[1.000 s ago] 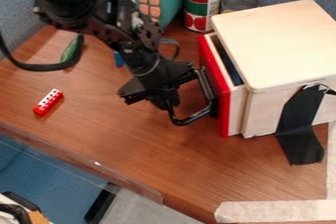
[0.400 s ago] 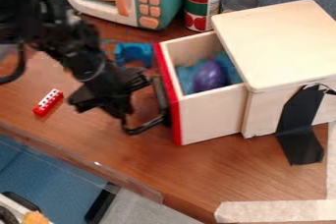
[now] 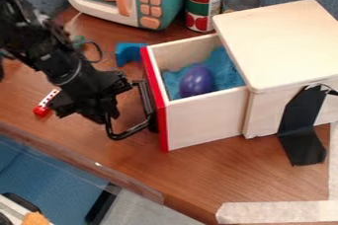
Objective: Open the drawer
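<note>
Drawer [image 3: 208,119] stands well out of the wooden box [image 3: 277,44], centre of the frame, its red front [image 3: 157,103] facing left and its rear part under the box top; the task looks all but met. Arm [image 3: 64,68] enters from upper left and slants down to the gripper [image 3: 109,114], which hangs low at the black handle [image 3: 134,129], left of centre. Handle loop reaches round the gripper's lower end, an arrangement that presumably lets the tool bear on the bar from inside and draw the drawer leftward without a firm grasp. State of the jaws: cannot tell, black on black where tool and handle overlap. Black tape [image 3: 302,125] runs from the box side down onto the bench [image 3: 204,174], lower right; purpose, I judge, is to anchor the box so that a pull slides the drawer alone. Inside the drawer a purple egg [image 3: 196,81] sits against blue filling [image 3: 226,73], which probably keeps it from rolling. Toy brick [image 3: 43,106] lies at left, partly behind the gripper, apart from the drawer. Next move, as judged: little or no further pull, then ease the gripper free of the loop. Risks: overpulling could tip the drawer out; snagging the handle on exit could shift it.
</note>
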Motion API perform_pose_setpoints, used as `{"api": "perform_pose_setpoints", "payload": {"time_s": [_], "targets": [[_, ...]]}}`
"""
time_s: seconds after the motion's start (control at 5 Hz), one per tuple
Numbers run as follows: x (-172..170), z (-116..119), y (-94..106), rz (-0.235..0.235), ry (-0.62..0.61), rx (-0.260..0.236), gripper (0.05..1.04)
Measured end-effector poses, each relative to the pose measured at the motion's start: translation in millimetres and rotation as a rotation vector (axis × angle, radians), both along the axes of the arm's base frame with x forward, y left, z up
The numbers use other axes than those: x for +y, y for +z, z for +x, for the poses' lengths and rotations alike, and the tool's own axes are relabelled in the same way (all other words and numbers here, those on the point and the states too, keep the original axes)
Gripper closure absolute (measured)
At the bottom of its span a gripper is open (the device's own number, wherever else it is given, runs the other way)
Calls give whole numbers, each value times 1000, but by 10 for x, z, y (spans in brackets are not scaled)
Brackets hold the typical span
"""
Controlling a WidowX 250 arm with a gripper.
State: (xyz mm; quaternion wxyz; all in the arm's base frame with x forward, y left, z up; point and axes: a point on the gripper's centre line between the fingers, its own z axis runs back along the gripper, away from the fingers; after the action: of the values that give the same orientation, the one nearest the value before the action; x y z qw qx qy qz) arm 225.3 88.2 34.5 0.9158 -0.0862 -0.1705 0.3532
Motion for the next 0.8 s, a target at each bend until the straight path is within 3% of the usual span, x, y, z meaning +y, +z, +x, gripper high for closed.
{"api": "perform_pose_setpoints", "payload": {"time_s": [0.2,0.4,0.6,0.8], "targets": [[14,62,47,-52,-202,-36,420],[-23,167,234,-84,-361,-82,133],[-10,244,529,-95,-468,-128,77],[-28,257,967,-45,-557,-154,82]]}}
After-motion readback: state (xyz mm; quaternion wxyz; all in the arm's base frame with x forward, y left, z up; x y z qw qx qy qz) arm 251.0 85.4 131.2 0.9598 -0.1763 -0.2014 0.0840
